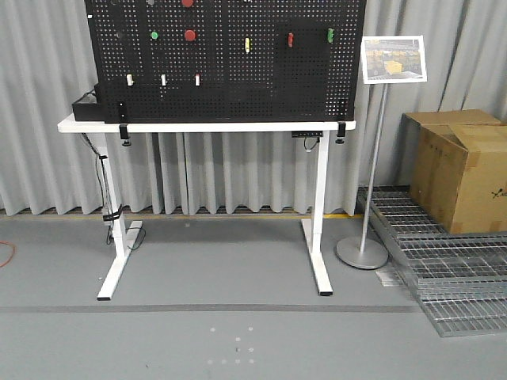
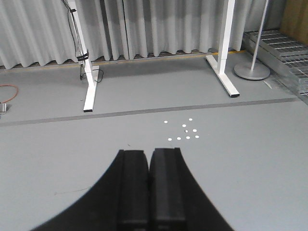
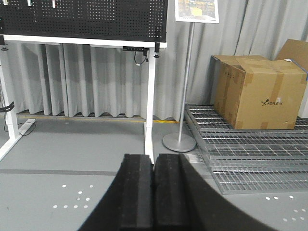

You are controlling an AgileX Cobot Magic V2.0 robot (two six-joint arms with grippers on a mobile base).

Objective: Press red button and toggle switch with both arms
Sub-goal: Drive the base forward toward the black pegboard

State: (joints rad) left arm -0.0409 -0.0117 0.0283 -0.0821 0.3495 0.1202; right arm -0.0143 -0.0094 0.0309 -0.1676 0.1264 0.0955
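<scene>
On the white table (image 1: 206, 126) stands a black pegboard (image 1: 230, 63). A round red button (image 1: 190, 35) sits on its left half beside a green button (image 1: 154, 35). Small toggle switches (image 1: 163, 79) with white levers line the lower left of the board; yellow (image 1: 247, 44), red (image 1: 291, 39) and green (image 1: 330, 35) levers sit further right. My left gripper (image 2: 149, 152) is shut and empty, low over the grey floor. My right gripper (image 3: 154, 156) is also shut with nothing in it, facing the table's right leg (image 3: 149, 96). Neither arm shows in the front view.
A sign on a metal stand (image 1: 372, 158) with a round base (image 1: 362, 253) is right of the table. Cardboard boxes (image 1: 463, 170) rest on metal grating (image 1: 444, 269) at the far right. Grey curtains hang behind. Cables run down the table's left leg (image 1: 111, 214).
</scene>
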